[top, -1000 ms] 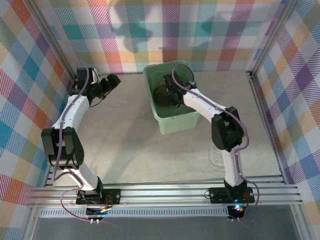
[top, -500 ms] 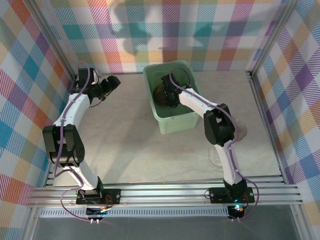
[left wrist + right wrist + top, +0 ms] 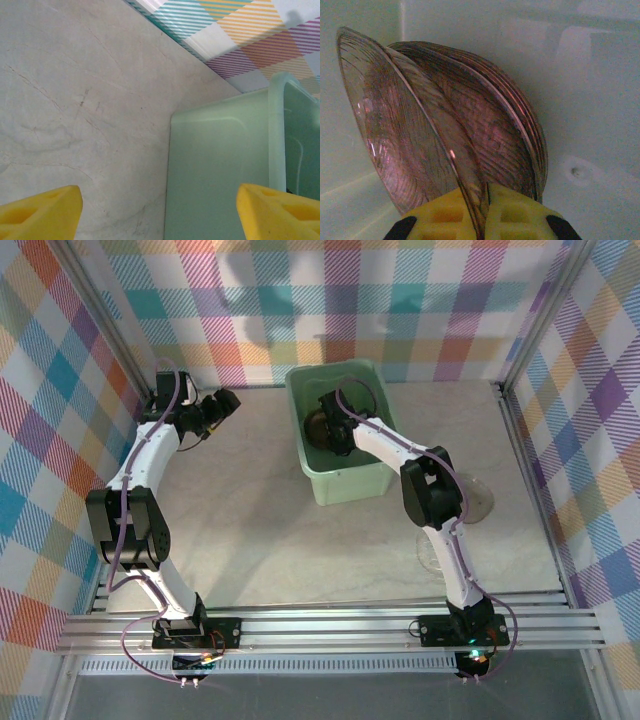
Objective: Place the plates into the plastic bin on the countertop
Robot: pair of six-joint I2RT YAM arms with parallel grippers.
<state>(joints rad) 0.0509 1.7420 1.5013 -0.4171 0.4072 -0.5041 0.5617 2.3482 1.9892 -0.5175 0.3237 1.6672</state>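
Note:
The pale green plastic bin (image 3: 352,484) stands at the back middle of the countertop (image 3: 250,510). My right gripper (image 3: 332,430) reaches down inside it, shut on the rim of a smoky brown plate (image 3: 437,117). That plate stands on edge beside the other plates. The right gripper (image 3: 485,192) pinches the rim between its yellow fingers (image 3: 520,215). My left gripper (image 3: 218,404) hovers open left of the bin, nothing between its fingers (image 3: 45,210). Its view shows the bin's outer wall (image 3: 220,165).
Two clear plates lie on the countertop to the right of the right arm, one (image 3: 474,496) beside its elbow and one (image 3: 432,554) nearer the base. Plaid walls (image 3: 340,300) close in the back and both sides. Bare countertop (image 3: 75,100) lies between the left gripper and the bin.
The right arm's elbow has swung left, uncovering the clear plate at the right. Its gripper, with the plate, has shifted slightly left inside the bin. The left arm has barely moved.

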